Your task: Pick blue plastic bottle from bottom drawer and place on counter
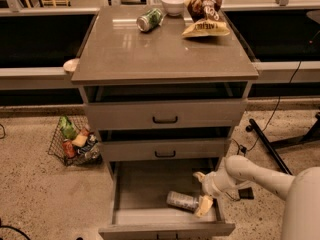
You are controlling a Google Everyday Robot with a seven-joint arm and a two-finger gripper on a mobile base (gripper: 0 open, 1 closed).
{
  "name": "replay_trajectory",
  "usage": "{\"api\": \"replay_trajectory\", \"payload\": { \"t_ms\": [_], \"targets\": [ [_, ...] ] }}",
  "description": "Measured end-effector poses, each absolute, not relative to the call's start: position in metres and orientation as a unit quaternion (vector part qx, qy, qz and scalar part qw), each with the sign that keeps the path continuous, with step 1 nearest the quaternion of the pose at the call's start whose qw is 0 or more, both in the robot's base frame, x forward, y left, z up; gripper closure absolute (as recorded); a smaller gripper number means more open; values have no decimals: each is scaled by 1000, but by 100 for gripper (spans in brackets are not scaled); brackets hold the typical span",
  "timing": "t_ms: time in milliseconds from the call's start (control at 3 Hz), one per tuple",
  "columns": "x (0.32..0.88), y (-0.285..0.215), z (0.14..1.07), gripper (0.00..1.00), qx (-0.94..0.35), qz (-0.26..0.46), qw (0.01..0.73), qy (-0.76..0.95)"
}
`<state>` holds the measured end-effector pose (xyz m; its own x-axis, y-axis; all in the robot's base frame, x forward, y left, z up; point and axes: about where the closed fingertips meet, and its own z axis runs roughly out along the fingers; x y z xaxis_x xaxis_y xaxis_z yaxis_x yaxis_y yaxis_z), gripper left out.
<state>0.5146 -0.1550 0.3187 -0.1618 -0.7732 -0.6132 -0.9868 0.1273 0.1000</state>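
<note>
Your gripper [203, 191] sits low at the right of the bottom drawer [145, 184], fingers spread wide and holding nothing. The blue plastic bottle [182, 200] lies on its side just left of the nearer finger. If you close from here, you risk clipping its end and rolling it away.

The arm [260, 176] is smooth, rounded off-white tubing, widening into a bulky pale shell at the near right. Its gripper [201, 194], inside the right end of the bottom drawer [150, 184], has two cream-yellow fingers [204, 206] spread apart.
</note>
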Motion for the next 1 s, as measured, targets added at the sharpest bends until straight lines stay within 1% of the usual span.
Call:
{"api": "replay_trajectory", "payload": {
  "t_ms": [667,1000],
  "targets": [
    [545,-176,236,0,-613,234,192,730],
    [563,-177,204,0,-616,231,188,730]
  ]
}}
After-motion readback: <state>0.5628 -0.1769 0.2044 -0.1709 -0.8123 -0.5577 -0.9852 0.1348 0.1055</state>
